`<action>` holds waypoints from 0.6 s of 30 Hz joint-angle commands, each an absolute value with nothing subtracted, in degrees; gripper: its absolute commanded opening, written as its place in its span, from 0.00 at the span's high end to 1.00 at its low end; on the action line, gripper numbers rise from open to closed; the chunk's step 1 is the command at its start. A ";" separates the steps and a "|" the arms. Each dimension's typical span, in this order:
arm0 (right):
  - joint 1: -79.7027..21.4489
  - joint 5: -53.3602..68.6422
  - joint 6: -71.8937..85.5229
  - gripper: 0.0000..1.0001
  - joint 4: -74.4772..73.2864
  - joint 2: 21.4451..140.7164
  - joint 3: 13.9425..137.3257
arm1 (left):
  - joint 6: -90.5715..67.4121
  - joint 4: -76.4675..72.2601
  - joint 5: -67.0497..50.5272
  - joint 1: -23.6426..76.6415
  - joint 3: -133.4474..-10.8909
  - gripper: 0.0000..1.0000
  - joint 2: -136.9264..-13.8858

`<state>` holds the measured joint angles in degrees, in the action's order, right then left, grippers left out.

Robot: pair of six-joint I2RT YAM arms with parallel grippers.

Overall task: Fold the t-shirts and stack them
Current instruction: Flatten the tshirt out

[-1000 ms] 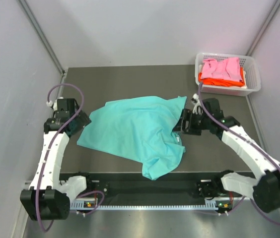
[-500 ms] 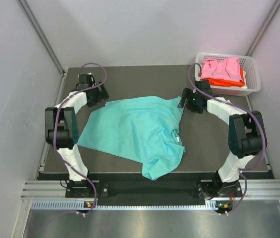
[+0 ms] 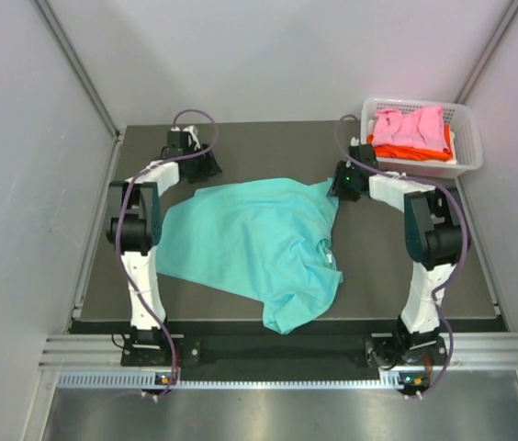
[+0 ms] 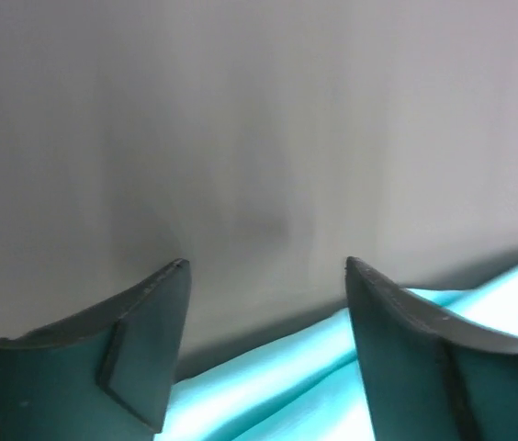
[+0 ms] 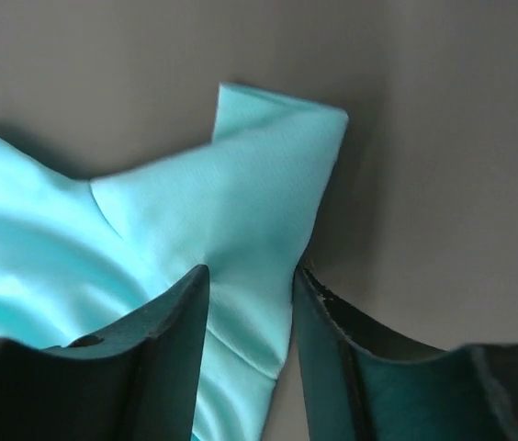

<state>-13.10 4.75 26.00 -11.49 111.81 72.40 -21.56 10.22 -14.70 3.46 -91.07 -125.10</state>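
The teal t-shirt (image 3: 250,241) lies spread and rumpled on the dark table, with one part hanging toward the near edge. My left gripper (image 3: 206,168) is at the shirt's far-left edge. In the left wrist view (image 4: 266,266) its jaws stand wide open, with teal cloth (image 4: 332,386) low between the fingers. My right gripper (image 3: 337,186) is at the shirt's far-right corner. In the right wrist view (image 5: 250,271) its jaws are narrowly open and straddle that folded corner (image 5: 250,184). The pink t-shirt (image 3: 411,124) and the orange t-shirt (image 3: 406,147) lie in the basket.
The white lattice basket (image 3: 469,140) stands at the far right corner of the table. Grey walls close in the table at the back and on both sides. Both arms are stretched out along the table's left and right sides.
Both arms have swung from near the shirt's sides out to its far corners. Over the last half second the left gripper moved further right and away. The right gripper shifted less.
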 commanded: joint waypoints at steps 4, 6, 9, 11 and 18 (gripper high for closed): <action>-14.15 3.00 25.93 0.91 -10.36 116.19 81.54 | -23.29 10.89 -21.18 3.16 -94.91 0.69 -129.37; -14.06 1.68 25.49 1.00 -12.03 115.84 83.40 | -23.99 11.51 -20.92 3.16 -96.85 0.92 -128.77; -14.15 0.27 23.65 1.00 -14.41 112.77 85.16 | -24.35 13.61 -20.39 3.16 -99.22 1.00 -126.14; -14.24 -2.80 22.68 1.00 -16.77 108.82 85.60 | -24.17 13.97 -19.43 3.16 -98.97 1.00 -123.41; -14.94 -5.54 18.37 1.00 -23.28 93.80 84.64 | -23.20 13.97 -13.45 3.25 -91.24 1.00 -103.31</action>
